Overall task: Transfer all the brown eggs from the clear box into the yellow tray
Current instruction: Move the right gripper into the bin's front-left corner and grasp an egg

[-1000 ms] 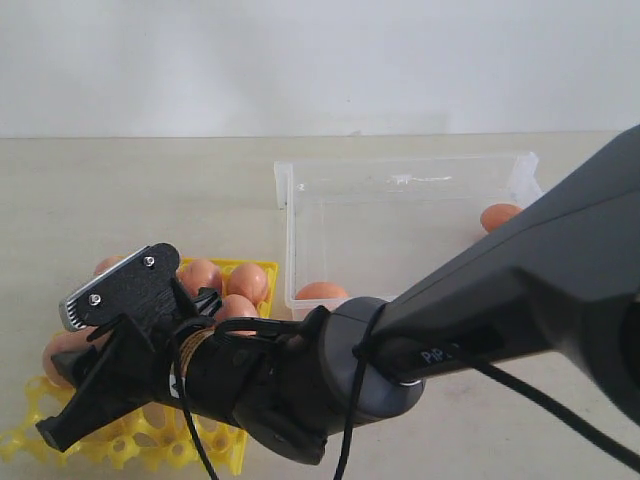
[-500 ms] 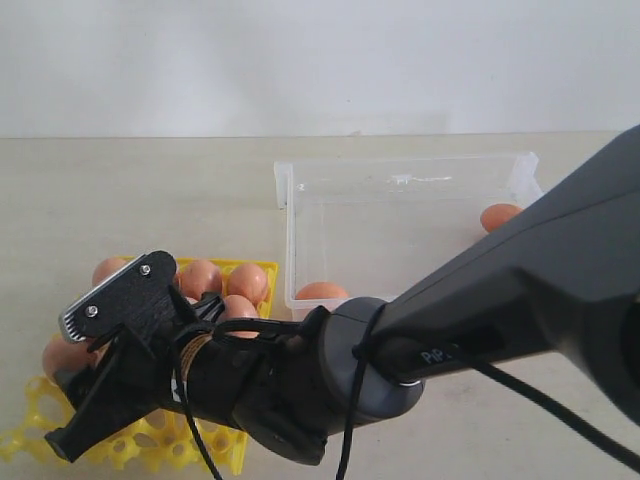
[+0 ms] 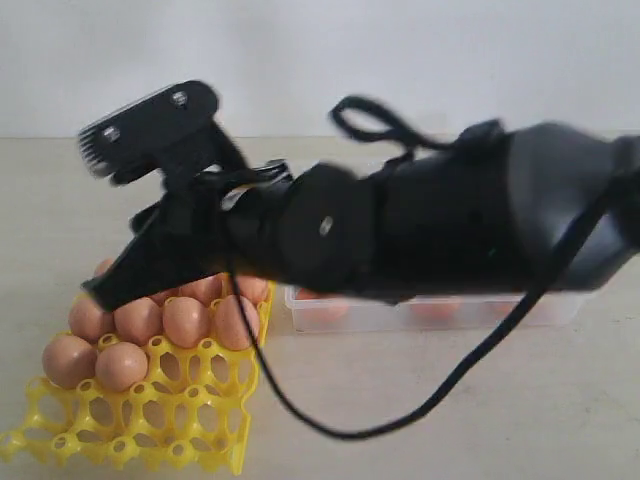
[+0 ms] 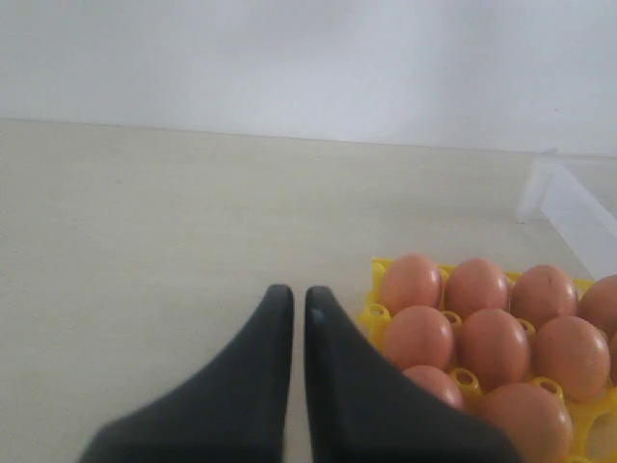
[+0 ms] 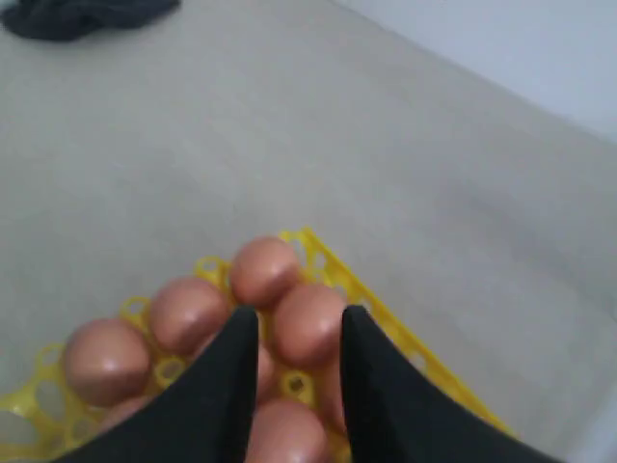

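The right gripper (image 5: pixel 297 323), jaws spread and empty, is hovering above the brown eggs (image 5: pixel 262 270) sitting in the yellow tray (image 5: pixel 310 239), where dipping low while swinging away could be cracking or dislodging one.

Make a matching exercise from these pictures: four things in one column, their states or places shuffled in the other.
Column one
1. left gripper
2. right gripper
3. yellow tray
4. clear box

Column two
A. partly hidden behind the right arm
B. jaws apart, above the brown eggs
C. jaws almost touching, empty
D. some cups filled, others bare

Pairs: 1-C, 2-B, 3-D, 4-A
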Controlling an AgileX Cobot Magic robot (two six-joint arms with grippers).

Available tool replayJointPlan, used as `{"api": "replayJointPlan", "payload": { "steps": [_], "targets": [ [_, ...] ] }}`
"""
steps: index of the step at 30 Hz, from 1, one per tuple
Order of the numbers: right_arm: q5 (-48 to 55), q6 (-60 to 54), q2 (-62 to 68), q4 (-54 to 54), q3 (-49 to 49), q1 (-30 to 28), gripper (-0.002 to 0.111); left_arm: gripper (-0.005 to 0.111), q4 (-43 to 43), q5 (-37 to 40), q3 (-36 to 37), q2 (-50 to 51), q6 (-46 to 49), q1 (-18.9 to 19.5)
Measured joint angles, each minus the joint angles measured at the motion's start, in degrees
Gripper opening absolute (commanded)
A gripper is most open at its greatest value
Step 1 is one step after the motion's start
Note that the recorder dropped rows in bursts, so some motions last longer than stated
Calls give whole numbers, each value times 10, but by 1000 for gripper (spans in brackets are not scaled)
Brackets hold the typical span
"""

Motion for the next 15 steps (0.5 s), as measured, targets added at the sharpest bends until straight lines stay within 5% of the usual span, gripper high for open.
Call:
{"api": "replayJointPlan", "payload": {
  "steps": [3, 7, 13, 15],
  "targets": [
    [164, -39, -23, 133, -13, -154, 27, 4, 0, 0, 0, 0, 0, 0],
    [376, -76, 16, 77, -95, -318, 27, 4, 0, 0, 0, 0, 0, 0],
    [649, -128, 78, -130, -216, -367, 28, 4, 0, 0, 0, 0, 0, 0],
    [679, -144, 84, -190, -226, -353, 37, 4, 0, 0, 0, 0, 0, 0]
  ]
}}
